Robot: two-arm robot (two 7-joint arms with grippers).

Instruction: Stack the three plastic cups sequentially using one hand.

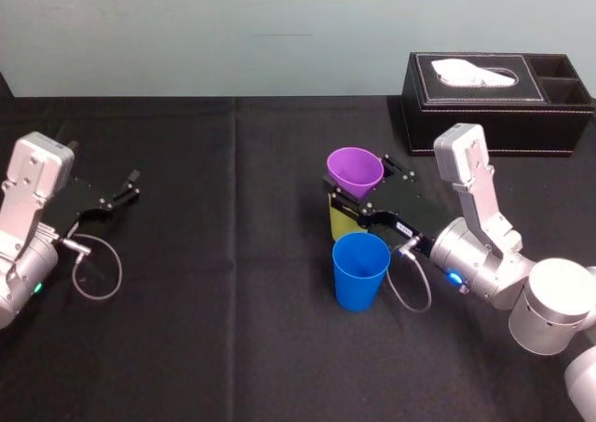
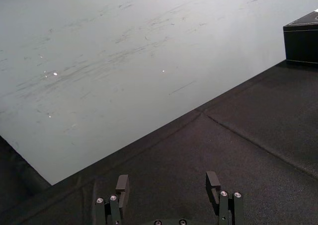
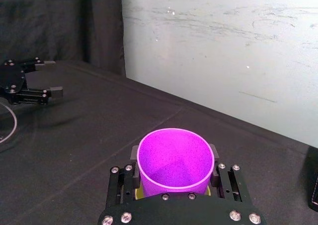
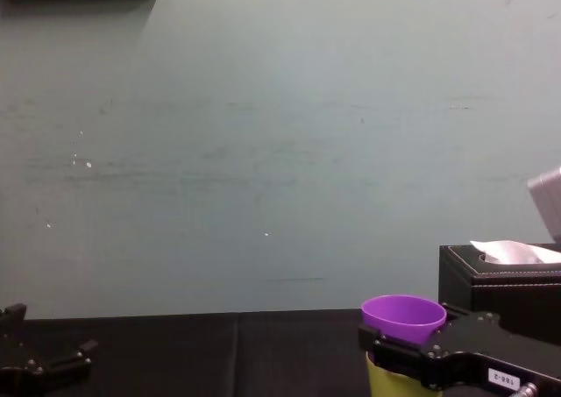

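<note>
My right gripper (image 1: 363, 185) is shut on the purple cup (image 1: 354, 169), one finger on each side of it, as the right wrist view shows for the gripper (image 3: 175, 174) and cup (image 3: 174, 155). The purple cup sits upright directly over the yellow-green cup (image 1: 343, 223), and its base is hidden behind the fingers. From the chest, the purple cup (image 4: 403, 315) rises above the gripper (image 4: 412, 349), and the yellow-green cup (image 4: 386, 381) shows below it. The blue cup (image 1: 359, 270) stands upright just in front, apart from both. My left gripper (image 1: 126, 191) rests open at the far left.
A black tissue box (image 1: 498, 91) stands at the back right, close behind my right arm. A black cloth (image 1: 223, 329) covers the table, with a pale wall behind. The left gripper (image 2: 168, 185) holds nothing between its fingers.
</note>
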